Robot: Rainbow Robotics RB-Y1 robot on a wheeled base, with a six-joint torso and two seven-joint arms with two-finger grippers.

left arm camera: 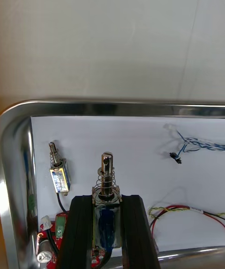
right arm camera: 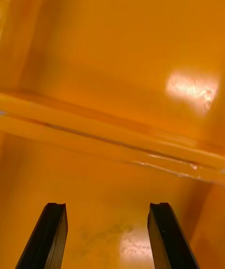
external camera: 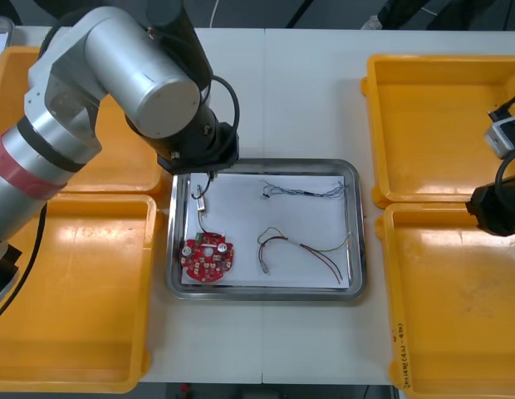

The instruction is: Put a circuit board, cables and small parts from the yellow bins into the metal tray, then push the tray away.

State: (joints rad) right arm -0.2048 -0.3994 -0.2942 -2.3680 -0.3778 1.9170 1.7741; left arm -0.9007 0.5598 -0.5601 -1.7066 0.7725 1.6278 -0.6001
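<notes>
Left jaws grasping a small metal part [left arm camera: 107, 189] over the metal tray [external camera: 274, 165].
The part hangs beside another small part [left arm camera: 58, 175] that lies on the tray's white inside, near the red circuit board [external camera: 209, 256]; the right jaws are released above a yellow bin [right arm camera: 117, 39].

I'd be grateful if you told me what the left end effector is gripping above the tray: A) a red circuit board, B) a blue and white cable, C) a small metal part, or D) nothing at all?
C: in the left wrist view the left end effector is shut on a small metal part, its spring end sticking out past the fingers, above the tray.
</notes>
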